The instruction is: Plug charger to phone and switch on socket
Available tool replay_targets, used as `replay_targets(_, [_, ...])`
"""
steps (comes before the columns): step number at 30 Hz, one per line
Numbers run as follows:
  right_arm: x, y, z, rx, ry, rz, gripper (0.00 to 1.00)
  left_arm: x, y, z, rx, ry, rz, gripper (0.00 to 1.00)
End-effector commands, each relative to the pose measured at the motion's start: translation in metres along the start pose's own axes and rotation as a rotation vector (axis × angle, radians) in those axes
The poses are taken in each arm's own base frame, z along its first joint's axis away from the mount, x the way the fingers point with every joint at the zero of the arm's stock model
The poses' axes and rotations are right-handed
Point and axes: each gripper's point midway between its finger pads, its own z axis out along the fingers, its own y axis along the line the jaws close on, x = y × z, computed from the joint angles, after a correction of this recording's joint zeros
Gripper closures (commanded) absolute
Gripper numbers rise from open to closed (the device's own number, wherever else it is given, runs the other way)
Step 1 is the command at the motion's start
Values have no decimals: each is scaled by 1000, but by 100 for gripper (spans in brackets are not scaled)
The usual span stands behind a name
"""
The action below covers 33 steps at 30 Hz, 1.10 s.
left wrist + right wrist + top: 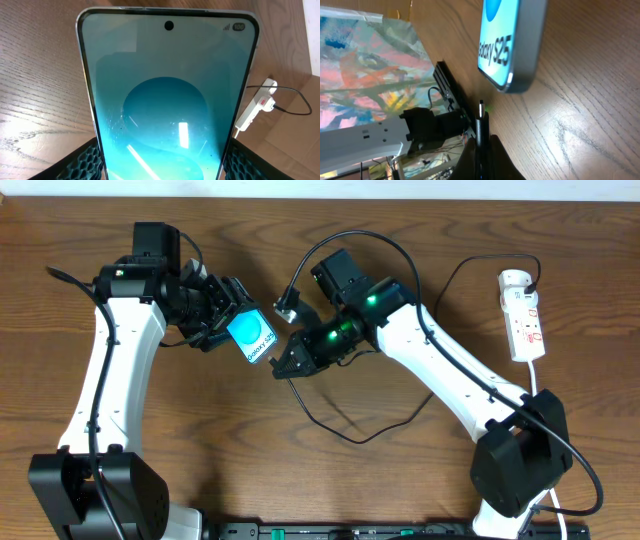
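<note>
My left gripper [228,320] is shut on the phone [251,335], holding it above the table with its cyan screen up; the screen fills the left wrist view [167,100] between the black finger pads. My right gripper [284,363] is shut on the charger connector [481,127], whose small tip points at the phone's lower end [512,45] with a short gap between them. The thin black charger cable [345,435] loops across the table behind the right arm. The white socket strip [524,315] lies at the far right, also in the left wrist view [256,107].
The right arm's base [520,460] stands at lower right, the left arm's base [95,490] at lower left. A black cable [355,242] arcs over the right wrist. A white cord [535,375] runs from the strip toward the right base.
</note>
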Motion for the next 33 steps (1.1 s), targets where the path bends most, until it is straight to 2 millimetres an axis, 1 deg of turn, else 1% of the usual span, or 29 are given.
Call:
replay_targets(1, [1, 7, -1, 3, -4, 1, 99, 1, -5, -4, 26, 1, 29, 93])
replay_targets(7, [0, 7, 0, 7, -8, -3, 99, 2, -5, -4, 24, 4, 27, 93])
replay_targets(10, [-1, 2, 0, 36, -15, 11, 99, 3, -4, -4, 20, 9, 39, 93])
replay_targets(24, [-6, 4, 0, 30, -32, 7, 99, 4, -3, -4, 18, 12, 36, 93])
replay_targets(28, [-7, 4, 1, 30, -33, 4, 99, 6, -7, -4, 39, 28, 36, 93])
replay_targets(33, [-7, 3, 1, 30, -32, 4, 99, 6, -7, -4, 38, 27, 29, 93])
